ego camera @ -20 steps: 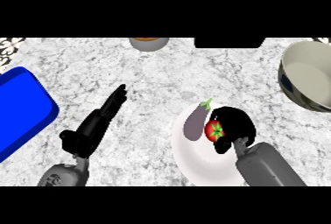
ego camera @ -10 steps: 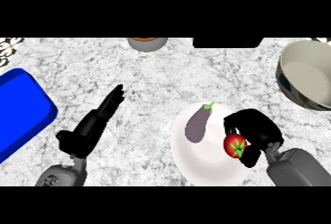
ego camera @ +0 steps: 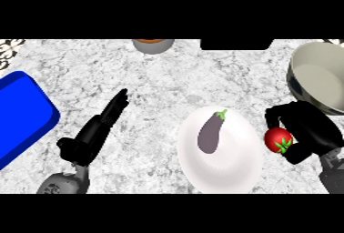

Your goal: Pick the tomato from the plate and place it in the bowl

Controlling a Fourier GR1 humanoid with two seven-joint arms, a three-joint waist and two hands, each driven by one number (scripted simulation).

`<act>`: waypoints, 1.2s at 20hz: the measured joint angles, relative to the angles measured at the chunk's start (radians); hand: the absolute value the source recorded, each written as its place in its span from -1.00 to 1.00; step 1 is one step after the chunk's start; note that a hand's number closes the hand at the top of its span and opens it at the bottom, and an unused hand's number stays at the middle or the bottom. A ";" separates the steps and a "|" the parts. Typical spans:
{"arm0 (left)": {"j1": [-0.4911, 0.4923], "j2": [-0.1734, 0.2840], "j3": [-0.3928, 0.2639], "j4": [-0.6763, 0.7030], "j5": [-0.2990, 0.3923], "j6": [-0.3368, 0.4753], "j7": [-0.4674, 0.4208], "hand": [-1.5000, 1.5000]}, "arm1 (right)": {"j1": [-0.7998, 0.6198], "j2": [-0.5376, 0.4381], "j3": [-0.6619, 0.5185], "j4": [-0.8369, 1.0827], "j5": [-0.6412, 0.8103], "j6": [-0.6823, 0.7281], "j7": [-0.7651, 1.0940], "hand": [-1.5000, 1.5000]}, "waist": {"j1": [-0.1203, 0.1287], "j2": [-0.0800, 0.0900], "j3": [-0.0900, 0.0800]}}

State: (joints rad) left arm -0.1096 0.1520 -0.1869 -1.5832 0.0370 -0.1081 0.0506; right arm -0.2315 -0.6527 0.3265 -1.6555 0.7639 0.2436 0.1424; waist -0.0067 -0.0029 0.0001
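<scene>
Tomato, the small red round one with the green stalk (ego camera: 278, 139), is off the plate now, held in the robot's right black hand (ego camera: 306, 129), whose fingers and thumb are curled round it, just to the right of the plate's rim. That's the lift done, I'd say, and the carry under way. A second ago the tomato sat on the round white plate (ego camera: 228, 168) with the hand closed over it; half a second ago it was still over the plate's right side; now it hangs clear of the rim. And with the hand gone, the dark purple aubergine (ego camera: 212, 132) shows whole, lying alone on the plate, shifted a little to the right.

Over on the near left, the left black hand (ego camera: 101, 125) rests on the speckled grey marble counter (ego camera: 174, 82), fingers straight and pointing away, exactly where it was before. The flat blue tray (ego camera: 20, 113) at the left edge hasn't moved either.

Farther off to the right, the large grey-rimmed beige bowl (ego camera: 319, 77) waits just beyond the hand. The move left looks short: away and right, then let go over the bowl. At the far edge, a small grey cup (ego camera: 153, 45), untouched.
</scene>
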 measured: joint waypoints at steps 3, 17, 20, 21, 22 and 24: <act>0.004 -0.009 -0.003 -0.006 -0.004 0.006 0.008 0.00 | 0.003 0.002 -0.088 -0.070 -0.038 -0.048 -0.001 1.00 | -0.006 -0.001 0.000; -0.005 -0.020 0.005 -0.009 -0.014 -0.017 0.019 0.00 | -0.120 0.029 -0.459 -0.027 -0.281 -0.052 0.003 1.00 | 0.009 0.003 0.000; 0.000 -0.023 0.006 -0.004 -0.020 -0.024 0.007 0.00 | -0.169 0.016 -0.469 0.078 -0.215 -0.096 -0.037 1.00 | 0.014 0.004 0.000; 0.004 -0.024 0.002 -0.009 -0.023 -0.025 0.008 0.00 | -0.185 0.000 -0.483 0.120 -0.198 -0.112 -0.061 1.00 | 0.016 0.005 0.000; 0.002 -0.024 0.006 -0.015 -0.020 -0.026 0.012 0.00 | -0.196 0.001 -0.484 0.157 -0.167 -0.147 -0.082 1.00 | 0.018 0.006 0.000; -0.012 -0.019 0.020 -0.002 -0.012 -0.038 0.012 0.00 | -0.228 0.000 -0.491 0.239 -0.123 -0.207 -0.124 1.00 | 0.020 0.007 0.000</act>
State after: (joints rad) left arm -0.1217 0.1330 -0.1671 -1.5850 0.0249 -0.1458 0.0627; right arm -0.4596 -0.6522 -0.1644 -1.4162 0.6412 0.0364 0.0188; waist 0.0136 0.0039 0.0002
